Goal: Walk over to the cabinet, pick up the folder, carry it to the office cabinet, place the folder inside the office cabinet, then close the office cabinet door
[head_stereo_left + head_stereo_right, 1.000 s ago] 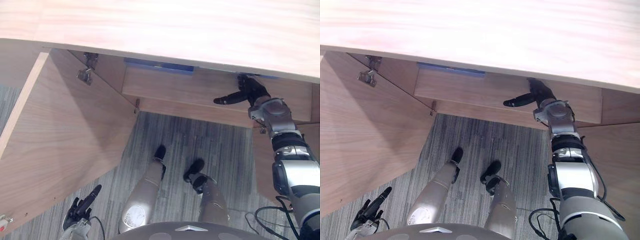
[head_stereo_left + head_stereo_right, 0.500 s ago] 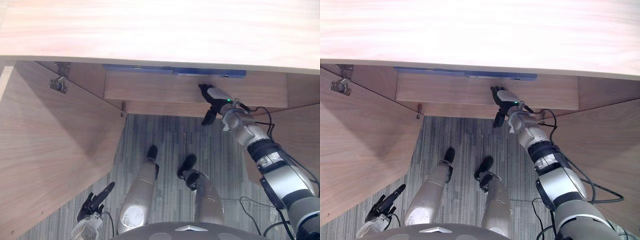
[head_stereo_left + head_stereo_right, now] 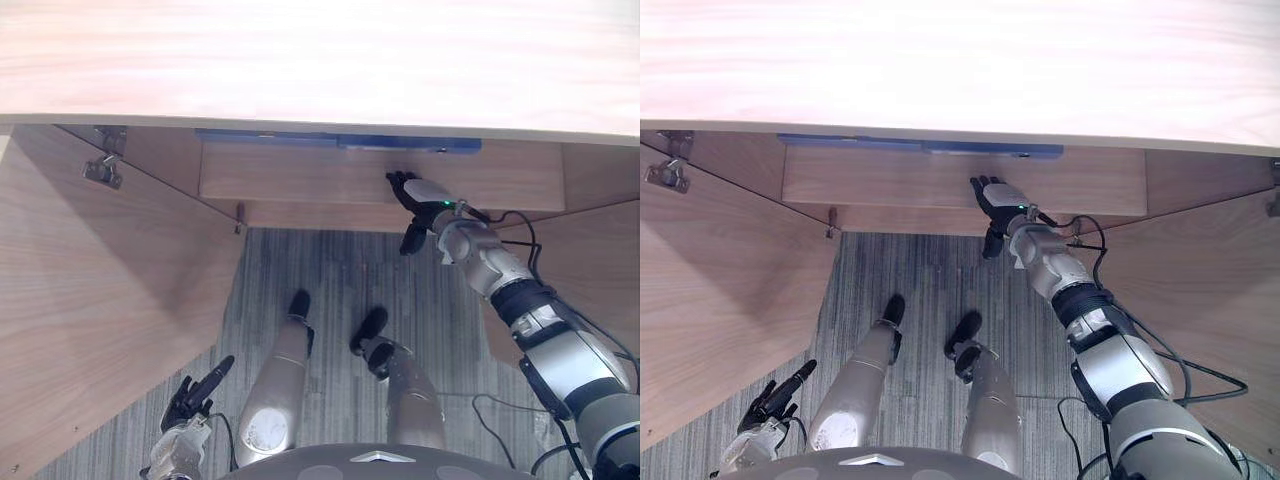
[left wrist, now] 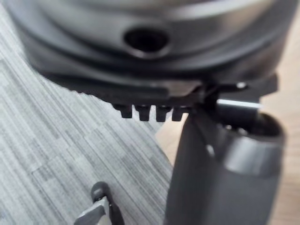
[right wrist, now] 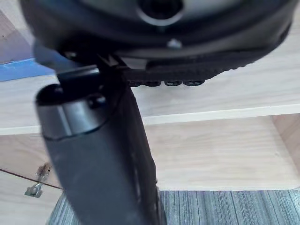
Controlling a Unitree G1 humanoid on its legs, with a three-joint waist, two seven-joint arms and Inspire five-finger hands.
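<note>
1. Office cabinet (image 3: 320, 60) seen from above, w/ its pale wood top across the upper part of the head views. Both doors stand open: left door (image 3: 100, 300) swung out to the robot's left, right door (image 3: 1210, 300) to its right.
2. 2 folders are blue and lie flat inside the cabinet on the shelf (image 3: 300, 175), just under the top. Their front edges show as 2 thin blue strips end to end. No hand touches them.
3. Right hand (image 3: 995, 205) is in front of the shelf's front edge, near its middle and below the folders. Fingers are straight and spread, thumb points down toward the floor (image 3: 330, 290), and it holds nothing. Cannot tell if the fingertips touch the shelf edge.
4. Right wrist view: a bit of a folder is seen past the thumb, the shelf board beyond the fingers.
5. Left hand (image 3: 195, 390) hangs low over the grey carpet beside the left door, well apart from the shelf. Fingers are relaxed and nearly straight, w/ nothing in them.
6. Metal hinge (image 3: 103, 170) sits at the inner top corner of the left door.
</note>
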